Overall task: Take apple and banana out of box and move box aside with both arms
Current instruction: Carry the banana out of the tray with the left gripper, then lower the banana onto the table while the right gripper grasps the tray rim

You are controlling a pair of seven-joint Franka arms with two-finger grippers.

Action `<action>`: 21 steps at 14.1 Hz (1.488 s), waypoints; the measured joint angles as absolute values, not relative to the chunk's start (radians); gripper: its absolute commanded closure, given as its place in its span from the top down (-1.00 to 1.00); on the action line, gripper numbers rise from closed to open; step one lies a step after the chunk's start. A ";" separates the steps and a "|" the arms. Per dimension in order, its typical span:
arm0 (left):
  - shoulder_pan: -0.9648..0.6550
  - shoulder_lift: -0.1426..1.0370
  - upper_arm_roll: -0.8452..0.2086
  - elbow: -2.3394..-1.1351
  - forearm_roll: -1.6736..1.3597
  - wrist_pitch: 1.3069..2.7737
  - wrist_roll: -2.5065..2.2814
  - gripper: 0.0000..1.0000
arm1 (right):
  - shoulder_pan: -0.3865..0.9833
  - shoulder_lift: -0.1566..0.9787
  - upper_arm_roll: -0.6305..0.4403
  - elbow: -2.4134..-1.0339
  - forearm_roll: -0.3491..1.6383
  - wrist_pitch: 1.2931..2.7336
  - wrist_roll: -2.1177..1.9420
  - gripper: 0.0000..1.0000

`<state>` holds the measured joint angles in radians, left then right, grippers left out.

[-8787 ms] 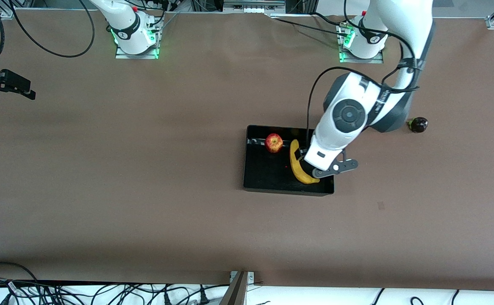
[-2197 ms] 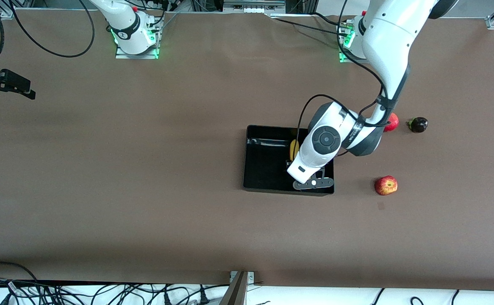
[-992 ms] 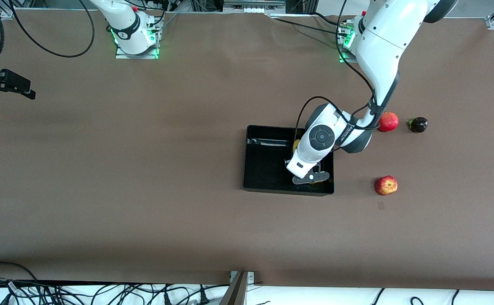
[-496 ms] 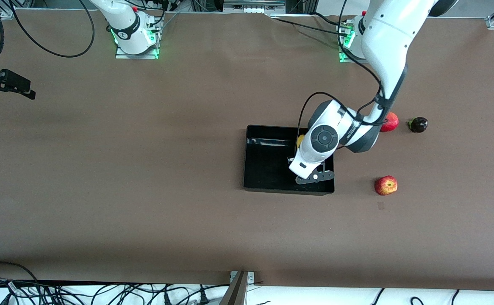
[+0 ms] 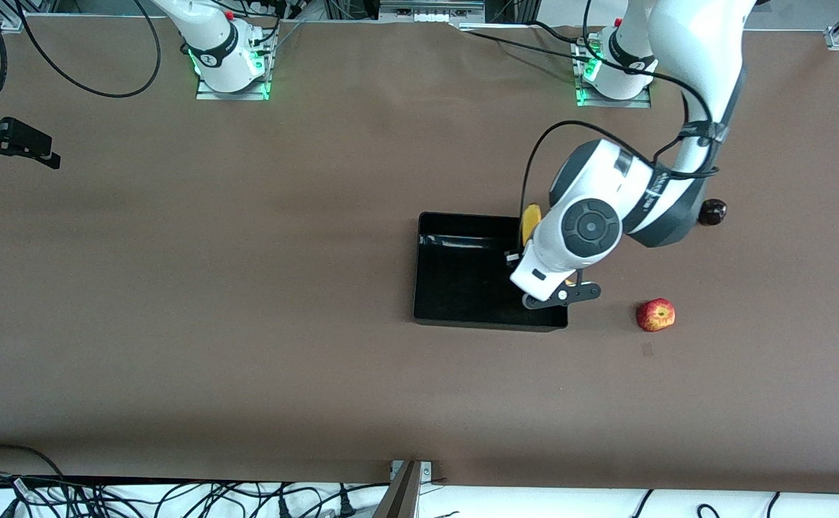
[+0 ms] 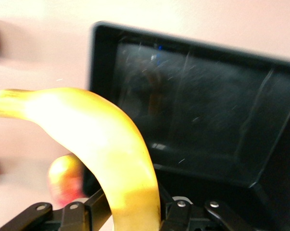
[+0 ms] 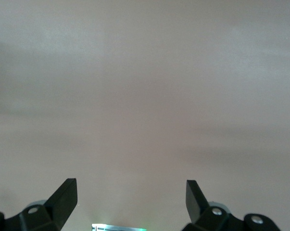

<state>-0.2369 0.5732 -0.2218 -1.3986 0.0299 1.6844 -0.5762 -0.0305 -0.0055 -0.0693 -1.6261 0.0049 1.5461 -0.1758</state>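
Observation:
My left gripper (image 5: 560, 291) is shut on the long yellow banana (image 5: 531, 219) and holds it in the air over the wall of the black tray (image 5: 455, 277) at the left arm's end. In the left wrist view the banana (image 6: 101, 144) curves up from between the fingers, with the tray floor (image 6: 197, 110) bare below it. The red-and-yellow apple (image 5: 655, 314) lies on the table beside the tray, toward the left arm's end, and shows blurred in the left wrist view (image 6: 63, 180). My right gripper (image 7: 131, 192) is open and empty over bare table, and that arm waits.
A dark round fruit (image 5: 712, 211) lies on the table toward the left arm's end, farther from the front camera than the apple. My black right gripper juts in at the right arm's end. Cables lie along the table's near edge.
The left gripper, low in the tray a second ago, has risen with the banana and moved toward the left arm's end. The apple, earlier in the tray, lies on the table.

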 measured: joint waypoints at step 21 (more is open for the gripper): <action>0.071 0.736 0.114 -1.560 0.030 2.177 0.234 -1.00 | 0.511 0.475 -0.015 -1.529 0.136 2.039 0.374 1.00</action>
<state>0.0712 0.7362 0.1140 -1.5598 0.0303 2.1770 0.2340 0.5112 0.4748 -0.0145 -1.5294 0.1364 2.0387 0.3737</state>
